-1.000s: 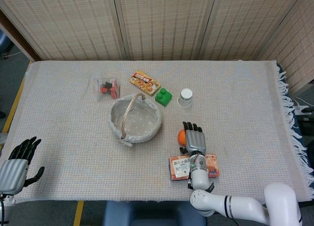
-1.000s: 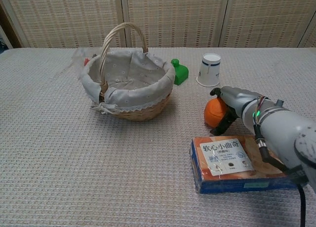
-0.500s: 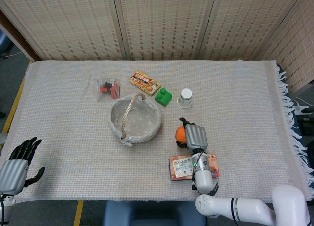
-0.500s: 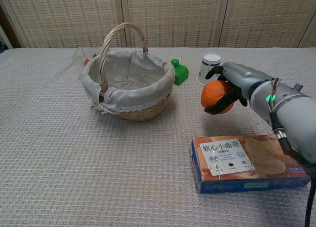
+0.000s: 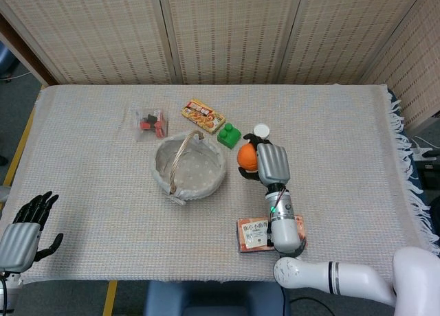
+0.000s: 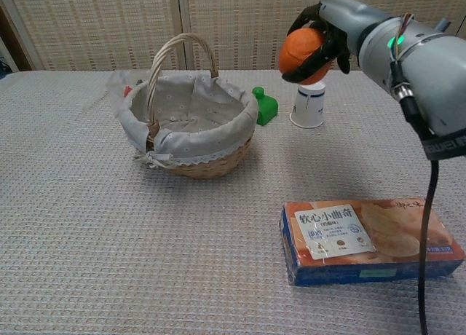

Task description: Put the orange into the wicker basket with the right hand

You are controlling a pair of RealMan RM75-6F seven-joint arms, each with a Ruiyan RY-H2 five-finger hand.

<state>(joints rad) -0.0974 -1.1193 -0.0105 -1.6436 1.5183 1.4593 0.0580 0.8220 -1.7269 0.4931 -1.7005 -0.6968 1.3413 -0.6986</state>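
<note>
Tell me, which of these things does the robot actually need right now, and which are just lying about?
Needed for the job:
- orange, held up by the right hand
- wicker basket

Just lying about:
- biscuit box
- paper cup
- green toy block
- snack packet
- clear bag of red items
- left hand, idle

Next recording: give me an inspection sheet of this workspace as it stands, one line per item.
Surface: table under a woven grey cloth, fringed at the right edge.
Job's things: orange held in the air; wicker basket upright, cloth-lined, nothing seen inside.
Clutter: paper cup, green block, snack packet, clear bag of red pieces, biscuit box.
Hands: right hand grips the orange, to the right of the basket; left hand open, at the near left corner.
Cables: black cable hanging from the right arm.
Surroundings: woven folding screens behind.
</note>
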